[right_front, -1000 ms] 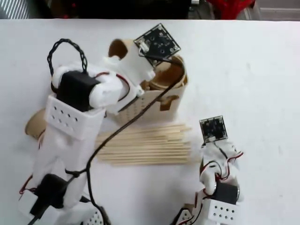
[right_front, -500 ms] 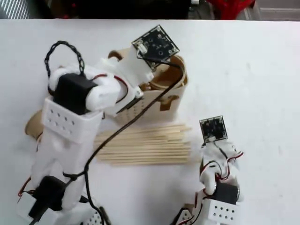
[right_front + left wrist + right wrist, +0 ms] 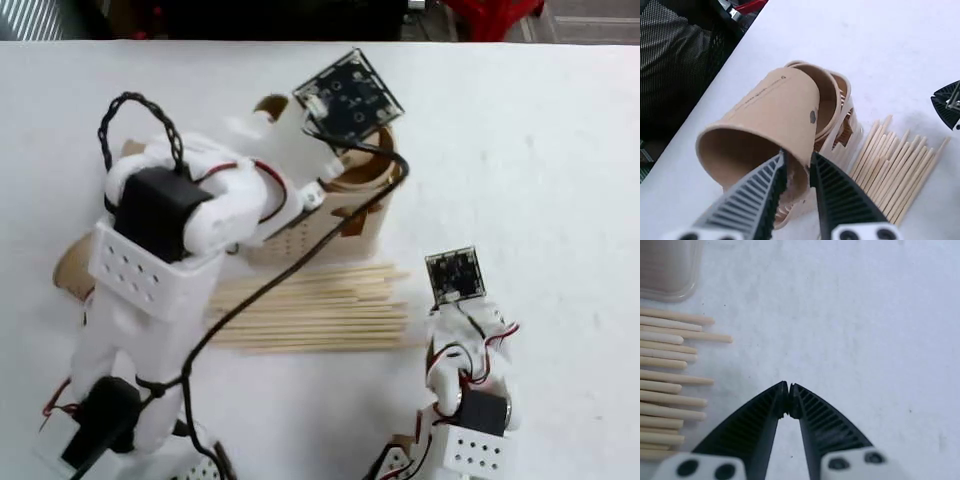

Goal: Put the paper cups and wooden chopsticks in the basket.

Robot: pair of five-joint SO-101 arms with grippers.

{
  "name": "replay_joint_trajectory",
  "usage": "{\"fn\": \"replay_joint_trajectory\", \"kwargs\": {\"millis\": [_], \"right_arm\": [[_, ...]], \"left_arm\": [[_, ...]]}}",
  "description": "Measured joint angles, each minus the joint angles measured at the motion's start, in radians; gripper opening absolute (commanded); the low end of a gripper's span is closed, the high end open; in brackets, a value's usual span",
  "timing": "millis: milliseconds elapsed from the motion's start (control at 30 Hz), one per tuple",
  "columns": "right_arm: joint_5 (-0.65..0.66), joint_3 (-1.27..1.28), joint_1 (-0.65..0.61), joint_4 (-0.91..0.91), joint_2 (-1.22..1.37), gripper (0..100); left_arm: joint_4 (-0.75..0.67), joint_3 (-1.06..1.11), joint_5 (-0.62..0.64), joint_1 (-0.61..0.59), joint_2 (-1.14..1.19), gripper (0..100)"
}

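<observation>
My left gripper point(image 3: 797, 167) is shut on the rim of a tan paper cup point(image 3: 765, 120), held tilted beside and above the woven basket point(image 3: 846, 125). In the high view this cup point(image 3: 270, 106) shows at the basket's far left corner. A second paper cup point(image 3: 352, 172) sits inside the basket point(image 3: 365, 225). A third cup point(image 3: 72, 265) lies on the table left of the left arm. Wooden chopsticks point(image 3: 315, 310) lie in a flat row in front of the basket. My right gripper point(image 3: 789, 401) is shut on nothing, over bare table just right of the chopstick ends point(image 3: 675, 387).
The white table point(image 3: 540, 150) is open to the right of the basket. The left arm point(image 3: 160, 250) and its black cable point(image 3: 270, 280) cross over the basket's left side and the chopsticks. The right arm point(image 3: 465, 350) stands at the front right.
The left arm has shifted slightly right and back with the cup, its wrist now farther over the basket. The right arm, chopsticks and basket have not moved.
</observation>
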Motion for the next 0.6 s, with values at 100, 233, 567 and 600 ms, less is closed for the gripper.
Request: {"fn": "replay_joint_trajectory", "kwargs": {"millis": [100, 233, 567, 600], "right_arm": [[0.000, 0.000, 0.000, 0.000, 0.000, 2.1], [0.000, 0.000, 0.000, 0.000, 0.000, 2.1], [0.000, 0.000, 0.000, 0.000, 0.000, 2.1], [0.000, 0.000, 0.000, 0.000, 0.000, 2.1]], "left_arm": [[-0.032, 0.000, 0.000, 0.012, 0.000, 10], [-0.097, 0.000, -0.002, 0.031, 0.000, 10], [-0.250, 0.063, 0.126, 0.014, 0.000, 10], [-0.279, 0.104, 0.143, 0.009, 0.000, 10]]}}
